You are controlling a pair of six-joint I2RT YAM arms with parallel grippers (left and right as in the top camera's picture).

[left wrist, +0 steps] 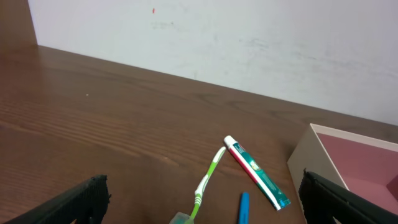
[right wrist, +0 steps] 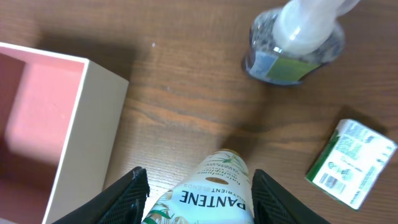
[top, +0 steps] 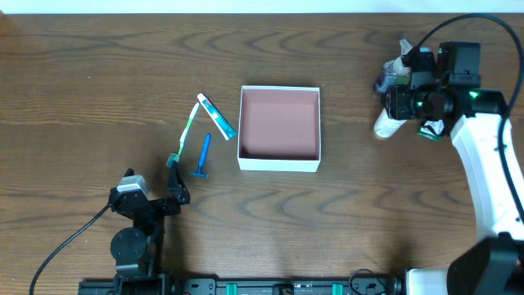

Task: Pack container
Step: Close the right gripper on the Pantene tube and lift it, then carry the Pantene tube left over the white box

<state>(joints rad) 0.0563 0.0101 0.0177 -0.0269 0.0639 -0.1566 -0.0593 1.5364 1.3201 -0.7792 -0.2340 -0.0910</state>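
The box (top: 278, 161) is a shallow square of white cardboard with a matte reddish-pink inside and no lid. It sits on the dark, grained wooden table (top: 98, 74), about midway between the two arms, and nothing lies in it.

Left of the box lie three slim toiletries:
- one toothpaste tube (top: 216, 115), white with green and red print, lying just beside the box's left wall
- one toothbrush (top: 184, 131), with a thin green and white handle
- one blue plastic razor (top: 203, 157)

The left gripper (top: 178, 182) sits near the brush's lower end, its black fingers (left wrist: 74, 202) spread wide with nothing between them.

Three more items are at the far right. The right gripper (right wrist: 202, 193) has its fingers partly open over one glossy white Pantene bottle (right wrist: 214, 171). Beyond it stands one clear round bottle (right wrist: 292, 46) with a white top. One small green-white carton (right wrist: 351, 162) lies to the side, apart from both bottles.
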